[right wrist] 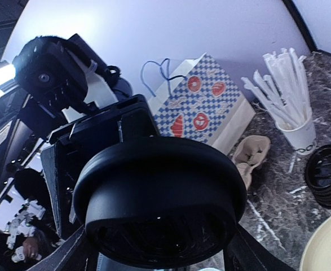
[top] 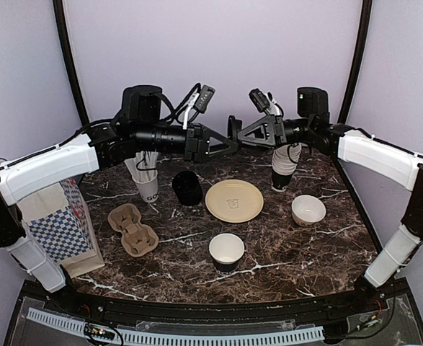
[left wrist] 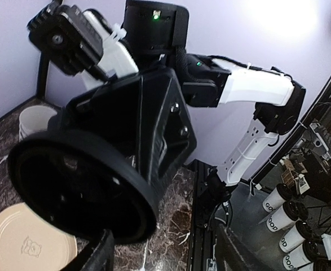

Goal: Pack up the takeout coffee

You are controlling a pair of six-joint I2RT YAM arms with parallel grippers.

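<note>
Nearest to me, an open black cup (top: 226,251) with a white inside stands upright near the middle of the marble table (top: 283,259), with no lid on it. To its left lie a brown pulp cup carrier (top: 132,229) and a checked paper bag (top: 67,216). A white bowl (top: 308,209) sits to its right.

Farther back are a beige plate (top: 234,200), a stack of black lids (top: 188,187), a cup of straws (top: 145,180) and, far right, a stack of cups (top: 285,167).

Above the far side my two arms meet tip to tip, with one black lid (left wrist: 80,192) between them. The left gripper (top: 224,143) is opening to let go of the lid. The right gripper (top: 240,132) has fingers on either side of the rim, but I cannot tell if they press on it.

I judge this to be a hand-over. One side should pinch the rim firmly before the other backs straight away. The lid should be turned level, then come down squarely over the open cup.
</note>
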